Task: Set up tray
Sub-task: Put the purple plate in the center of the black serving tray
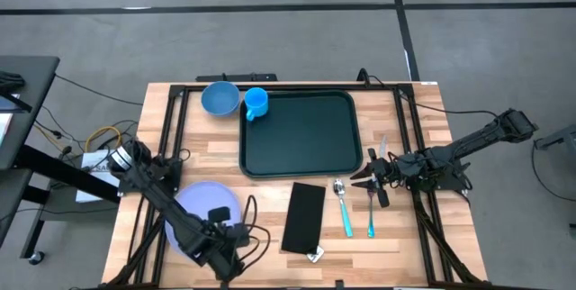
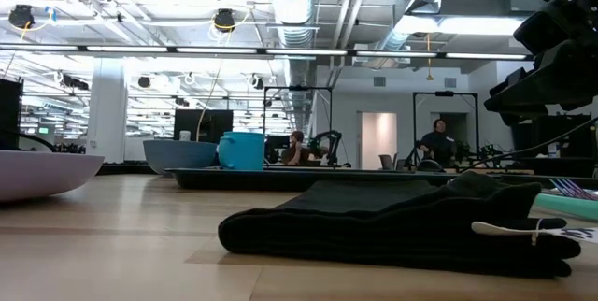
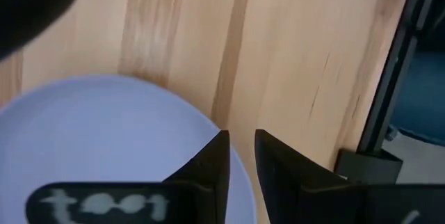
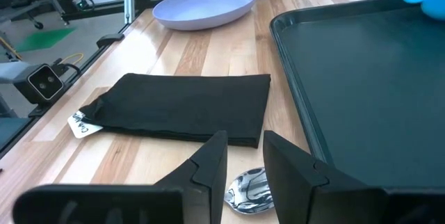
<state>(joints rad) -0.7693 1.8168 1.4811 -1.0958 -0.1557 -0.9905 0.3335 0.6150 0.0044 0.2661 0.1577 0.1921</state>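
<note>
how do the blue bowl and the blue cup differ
The blue bowl is wide, shallow and a duller blue; the blue cup is narrower, brighter and has a handle. The bowl sits on the table just outside the tray; the cup sits at the tray's corner, over its rim. Both are upright and side by side.

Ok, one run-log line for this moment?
tray: blue cup at corner | left tool: over lavender plate edge, holding nothing | right tool: above spoon, holding nothing

Table (image 1: 270,263) was pale wood, smooth grain. Tray (image 4: 361,78) matt dark plastic. Napkin (image 4: 184,106) black cloth. Spoon (image 4: 250,190) glossy metal.
</note>
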